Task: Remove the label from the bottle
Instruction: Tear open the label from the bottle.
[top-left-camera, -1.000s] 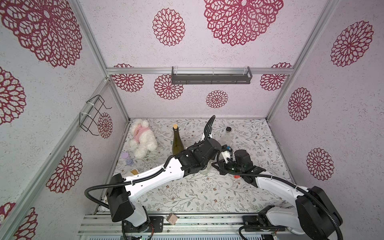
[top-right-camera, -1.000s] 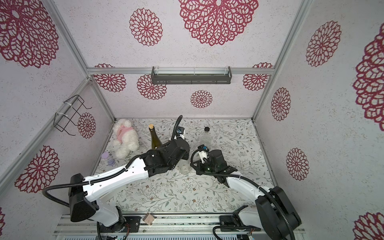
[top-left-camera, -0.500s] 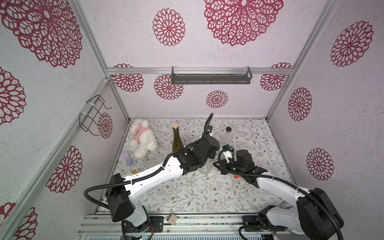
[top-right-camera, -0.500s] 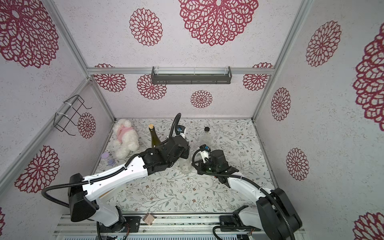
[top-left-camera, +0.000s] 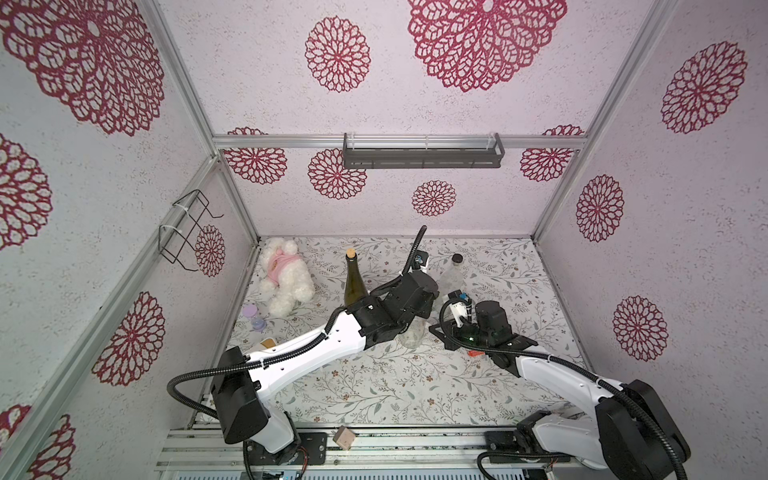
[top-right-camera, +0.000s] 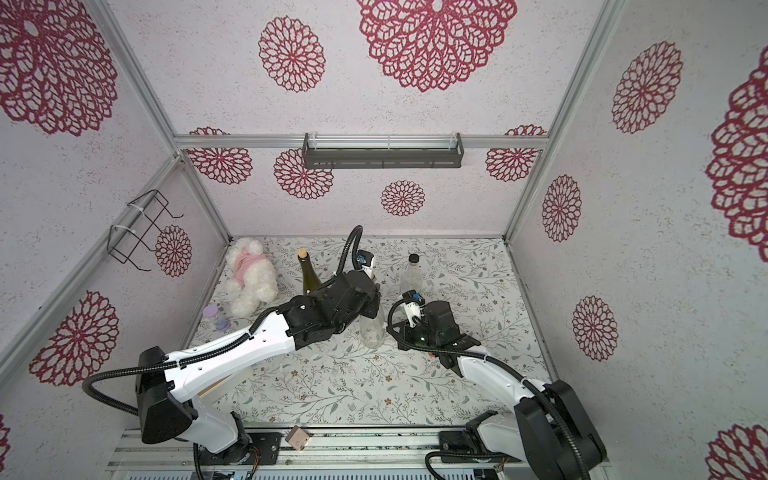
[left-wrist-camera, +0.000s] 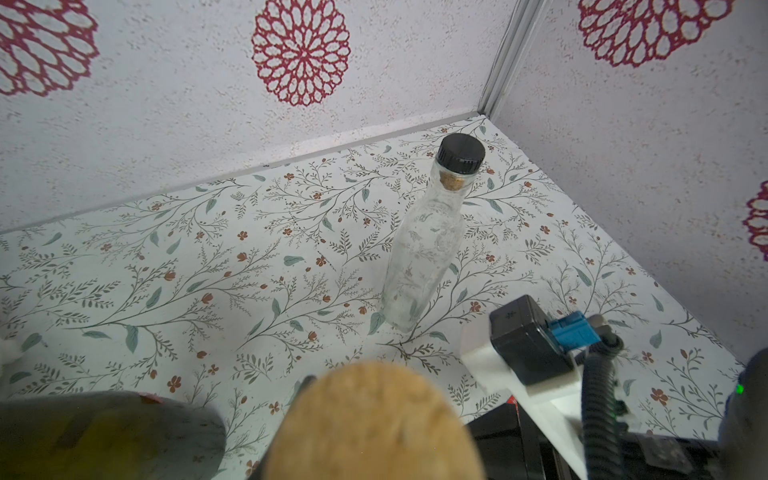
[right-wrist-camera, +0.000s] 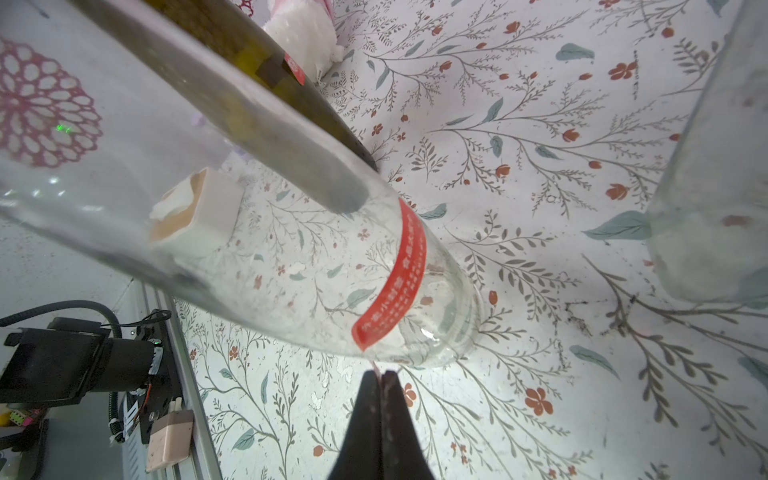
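My left claw (top-left-camera: 417, 309) clamps slick, breakable glass bottle (right-wrist-camera: 291, 266); right claw (right-wrist-camera: 380, 376) pinches loose end of flimsy red label (right-wrist-camera: 401, 282); peel slowly.

Glossy clear glass bottle (right-wrist-camera: 291, 270), smooth plastic-looking label (right-wrist-camera: 400, 282) — matt plastic fingers (right-wrist-camera: 363, 419).

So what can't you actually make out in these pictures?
The left gripper: fingers hidden under its own wrist in both top views, blurred beside the cork in the left wrist view.
The red label: its print is too small to read in the right wrist view.
The clear bottle: neck cut off by the right wrist view's edge.
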